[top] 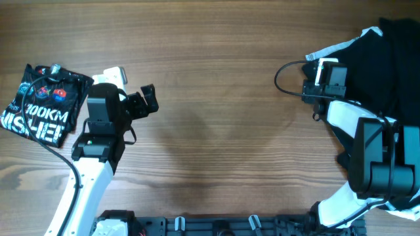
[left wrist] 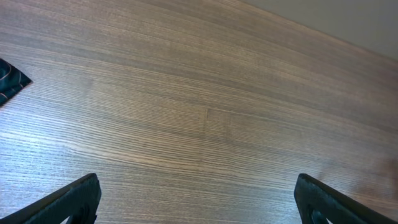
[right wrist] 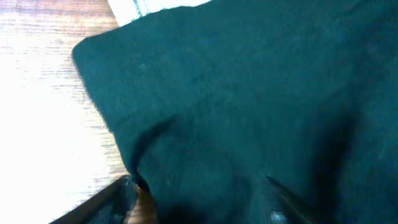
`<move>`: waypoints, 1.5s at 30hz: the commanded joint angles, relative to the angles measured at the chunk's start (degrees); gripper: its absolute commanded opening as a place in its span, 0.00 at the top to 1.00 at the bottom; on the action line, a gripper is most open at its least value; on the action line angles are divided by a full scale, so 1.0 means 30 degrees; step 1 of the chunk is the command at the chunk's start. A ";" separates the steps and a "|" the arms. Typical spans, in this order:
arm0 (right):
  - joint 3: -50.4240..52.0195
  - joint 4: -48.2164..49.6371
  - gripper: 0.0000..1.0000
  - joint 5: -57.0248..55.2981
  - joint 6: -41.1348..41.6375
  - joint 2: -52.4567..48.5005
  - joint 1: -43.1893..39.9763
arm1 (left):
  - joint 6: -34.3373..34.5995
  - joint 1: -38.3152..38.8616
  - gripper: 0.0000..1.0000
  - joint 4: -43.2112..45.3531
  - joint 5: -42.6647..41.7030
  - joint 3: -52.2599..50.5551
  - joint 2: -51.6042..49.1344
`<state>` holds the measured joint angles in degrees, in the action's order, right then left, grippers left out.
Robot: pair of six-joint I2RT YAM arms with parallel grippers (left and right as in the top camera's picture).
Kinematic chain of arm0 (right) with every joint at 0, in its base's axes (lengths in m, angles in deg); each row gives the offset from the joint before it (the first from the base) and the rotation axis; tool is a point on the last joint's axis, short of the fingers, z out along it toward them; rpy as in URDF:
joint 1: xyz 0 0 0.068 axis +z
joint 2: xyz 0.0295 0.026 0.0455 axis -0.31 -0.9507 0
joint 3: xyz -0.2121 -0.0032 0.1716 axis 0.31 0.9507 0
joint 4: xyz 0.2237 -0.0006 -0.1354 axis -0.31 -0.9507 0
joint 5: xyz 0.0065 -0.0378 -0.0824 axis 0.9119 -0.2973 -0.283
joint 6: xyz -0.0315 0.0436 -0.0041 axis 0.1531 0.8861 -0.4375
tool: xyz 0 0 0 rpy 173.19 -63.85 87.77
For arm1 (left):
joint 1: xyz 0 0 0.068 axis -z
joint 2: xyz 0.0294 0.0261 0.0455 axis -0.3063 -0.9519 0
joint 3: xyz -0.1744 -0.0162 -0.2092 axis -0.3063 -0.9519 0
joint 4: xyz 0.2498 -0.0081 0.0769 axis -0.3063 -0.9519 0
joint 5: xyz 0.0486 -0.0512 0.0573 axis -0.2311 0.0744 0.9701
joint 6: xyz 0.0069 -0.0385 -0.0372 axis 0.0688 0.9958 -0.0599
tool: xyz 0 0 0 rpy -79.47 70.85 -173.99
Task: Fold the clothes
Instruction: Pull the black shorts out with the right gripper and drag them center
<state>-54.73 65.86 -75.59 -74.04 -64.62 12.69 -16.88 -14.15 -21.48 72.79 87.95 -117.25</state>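
The large black garment [top: 384, 52] with white edge trim lies bunched at the table's far right. It fills the right wrist view [right wrist: 236, 93]. My right gripper [top: 331, 67] is at the garment's left edge. In the right wrist view its fingers [right wrist: 196, 199] stand apart, with a raised fold of the black cloth between them. My left gripper [top: 148, 100] is open and empty over bare wood at the left, and its two fingertips show far apart in the left wrist view [left wrist: 198, 199]. No light-blue denim is in view.
A folded black printed shirt [top: 41, 103] lies at the far left edge, beside the left arm. Its corner shows in the left wrist view [left wrist: 9, 81]. The wooden table [top: 223, 118] spans the view. A black cable [top: 289, 69] loops by the right wrist.
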 commanded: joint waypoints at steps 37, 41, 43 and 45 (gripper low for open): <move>-0.6717 0.3803 0.16 0.1858 0.8837 0.1173 1.0673 | 0.0109 -0.0051 0.00 0.1348 -0.1071 0.0328 -0.0291; -0.6717 -0.6091 0.00 0.0998 0.5282 0.3541 0.7963 | 0.0109 0.0000 0.00 0.1348 -0.6309 0.0328 -0.0685; -0.6710 -0.9027 0.00 0.0495 0.4495 0.4983 0.7206 | 0.1566 0.0714 0.00 0.1224 -0.7118 0.0328 -0.1843; -0.6710 -1.0681 0.00 0.0510 0.4473 0.6251 0.6484 | 0.2659 0.1923 0.00 0.1421 -0.7752 0.0328 -0.3228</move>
<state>-74.22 37.35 -72.16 -57.62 -52.23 34.05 -14.59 -12.52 -17.55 55.89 88.08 -121.73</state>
